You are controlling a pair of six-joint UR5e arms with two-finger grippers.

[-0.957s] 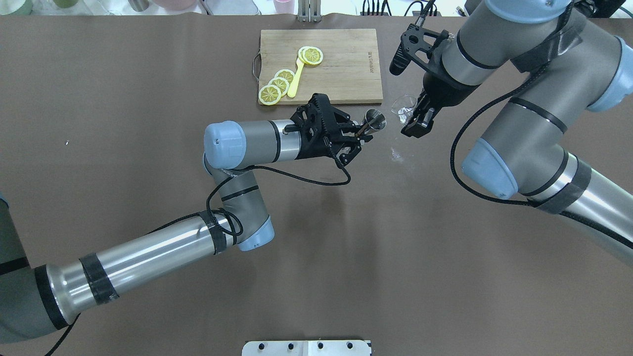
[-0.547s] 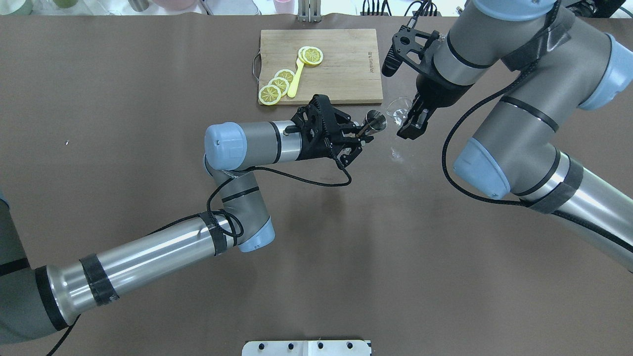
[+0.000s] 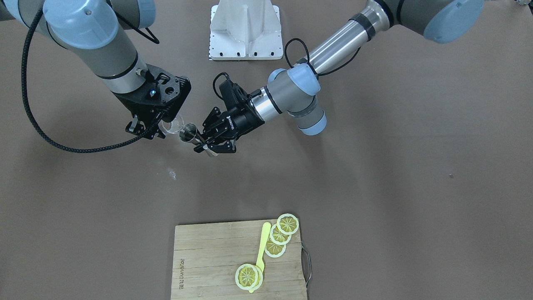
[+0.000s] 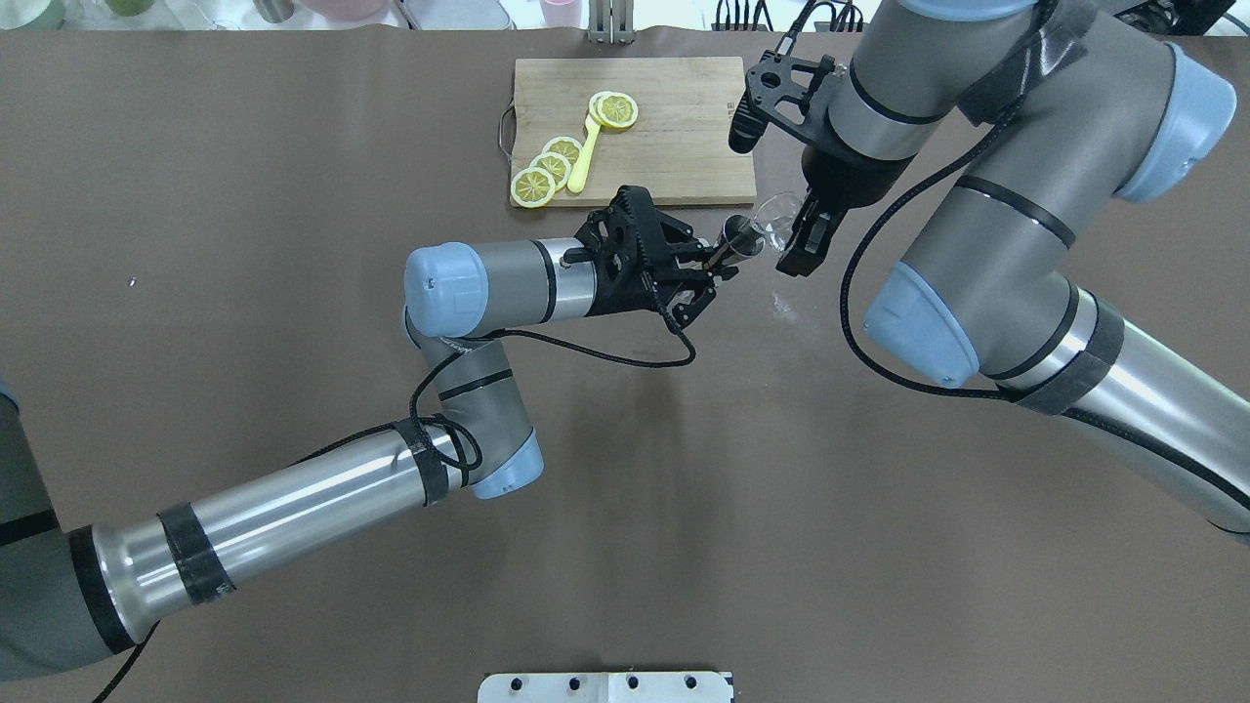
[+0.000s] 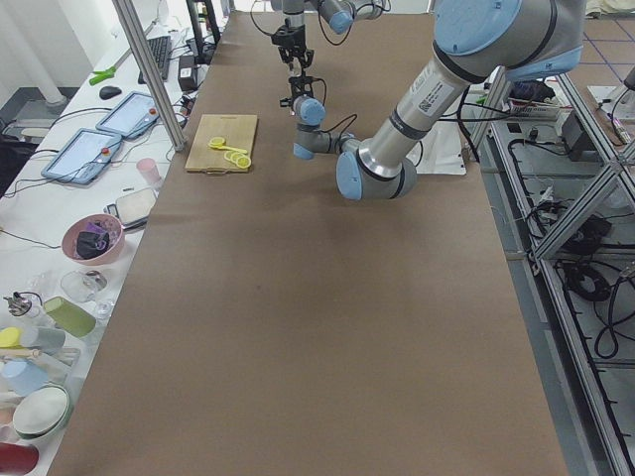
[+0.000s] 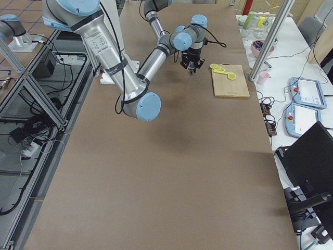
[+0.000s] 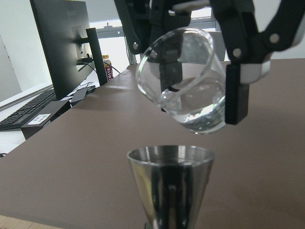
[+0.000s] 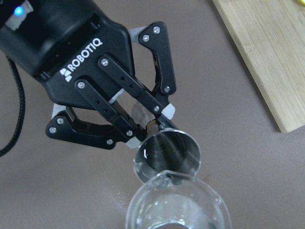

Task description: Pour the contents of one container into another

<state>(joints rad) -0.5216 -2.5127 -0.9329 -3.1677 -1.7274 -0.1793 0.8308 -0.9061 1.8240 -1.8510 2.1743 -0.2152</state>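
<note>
The steel jigger [image 4: 740,240] is held at its waist by my left gripper [image 4: 716,261], which is shut on it; its open top cone faces up [image 7: 170,179]. The clear glass cup [image 4: 776,221] hangs tilted just above and beside the jigger's mouth, with my right gripper [image 4: 795,237] shut on it. In the left wrist view the cup [image 7: 183,86] leans with its mouth towards the camera, between black fingers [image 7: 237,88]. In the right wrist view the cup's rim [image 8: 178,207] overlaps the jigger [image 8: 167,151]. The front view shows cup [image 3: 174,125] and jigger [image 3: 189,133] touching or nearly so.
A wooden cutting board [image 4: 684,127] with lemon slices [image 4: 552,166] and a yellow spoon [image 4: 584,156] lies just behind the grippers. Small whitish specks [image 4: 783,308] mark the brown table under the cup. The robot's white base plate [image 4: 605,686] is at the near edge.
My right arm has carried the glass cup leftwards, from apart from the jigger to just over its mouth. The left arm and jigger have stayed put.
</note>
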